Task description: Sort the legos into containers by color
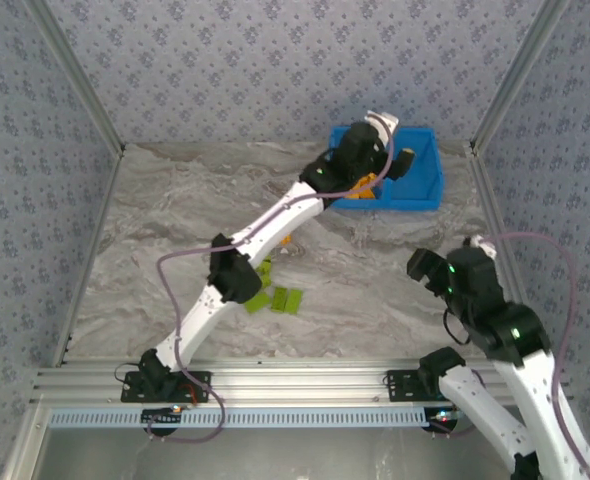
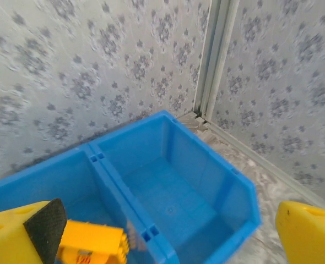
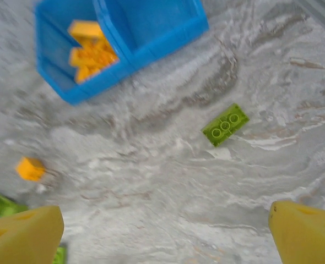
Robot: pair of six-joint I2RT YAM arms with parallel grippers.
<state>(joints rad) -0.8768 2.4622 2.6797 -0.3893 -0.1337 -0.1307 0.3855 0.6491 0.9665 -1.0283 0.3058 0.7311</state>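
Left wrist view: left gripper (image 2: 165, 220) hangs over the blue bin (image 2: 245, 203), yellow fingers (image 2: 308, 234) spread wide, nothing clamped. One orange brick (image 2: 93, 242) sits just beside the padded finger at the left of that view, over the compartment left of the divider (image 2: 118, 192). Its far edge is blurred, so I cannot tell whether it touches the pad. From overhead the left arm (image 1: 265, 225) and its wrist cover most of that compartment; a sliver of orange shows under them. Right wrist view supplies the contents: a pile of orange bricks (image 3: 91, 55) lies in one compartment, and the neighbouring one shows blue floor. Right gripper (image 3: 165, 214) is likewise released, fingers wide with bare marbled table (image 3: 151, 181) between them, well apart from the bin. Same view: a lone green brick (image 3: 225, 125) lies flat on the table, hollow underside up, and a small orange piece (image 3: 30, 168) lies nearer the left edge. Overhead adds a cluster of green bricks (image 1: 275, 298) beside the left arm's elbow, partly under it, and patterned walls (image 1: 275, 60) round the table.
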